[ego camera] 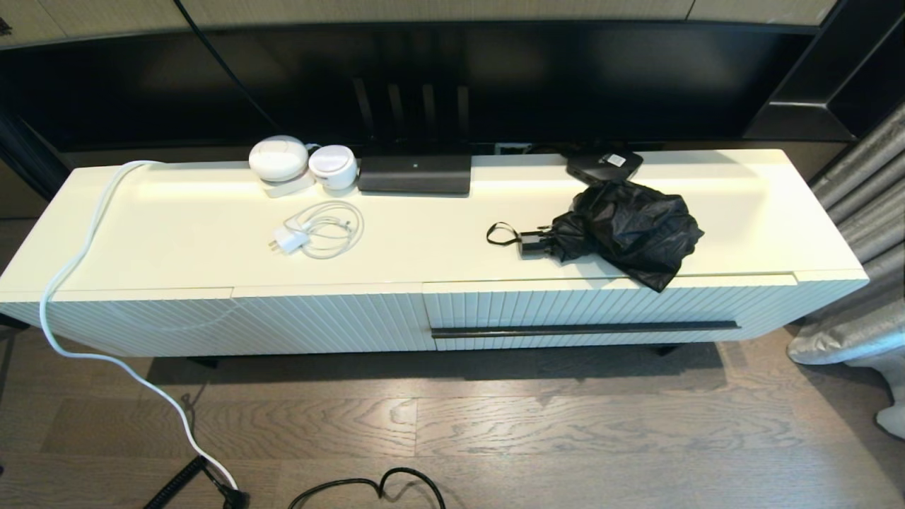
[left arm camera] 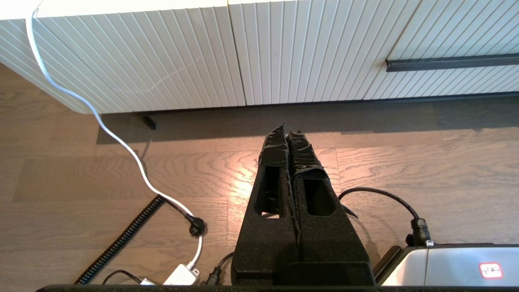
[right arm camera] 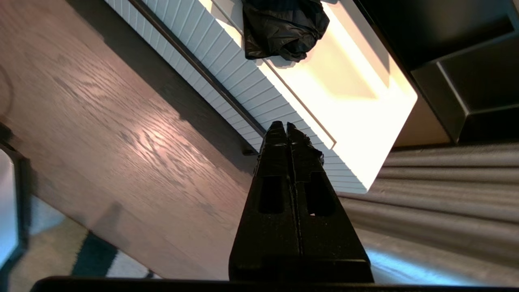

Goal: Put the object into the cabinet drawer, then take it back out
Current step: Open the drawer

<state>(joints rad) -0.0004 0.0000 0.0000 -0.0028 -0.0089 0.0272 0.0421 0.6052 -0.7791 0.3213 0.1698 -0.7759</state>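
Note:
The black folding umbrella (ego camera: 626, 230) lies on the cabinet top at the right, its fabric hanging slightly over the front edge, its short handle (ego camera: 532, 244) and wrist loop (ego camera: 500, 234) pointing left. It also shows in the right wrist view, umbrella (right arm camera: 284, 26). Below it the ribbed cream drawer (ego camera: 608, 304) is closed, with its dark bar handle (ego camera: 585, 329) across the front. Neither arm shows in the head view. My left gripper (left arm camera: 287, 132) is shut and empty, high over the floor before the cabinet. My right gripper (right arm camera: 282, 125) is shut and empty, off the cabinet's right end.
On the cabinet top lie a white charger with coiled cable (ego camera: 314, 230), two white round devices (ego camera: 300, 162), a dark box (ego camera: 414, 174) and a flat black box with sticker (ego camera: 603, 164). A white cord (ego camera: 78, 283) runs down to the floor. Grey curtains (ego camera: 862, 233) hang at right.

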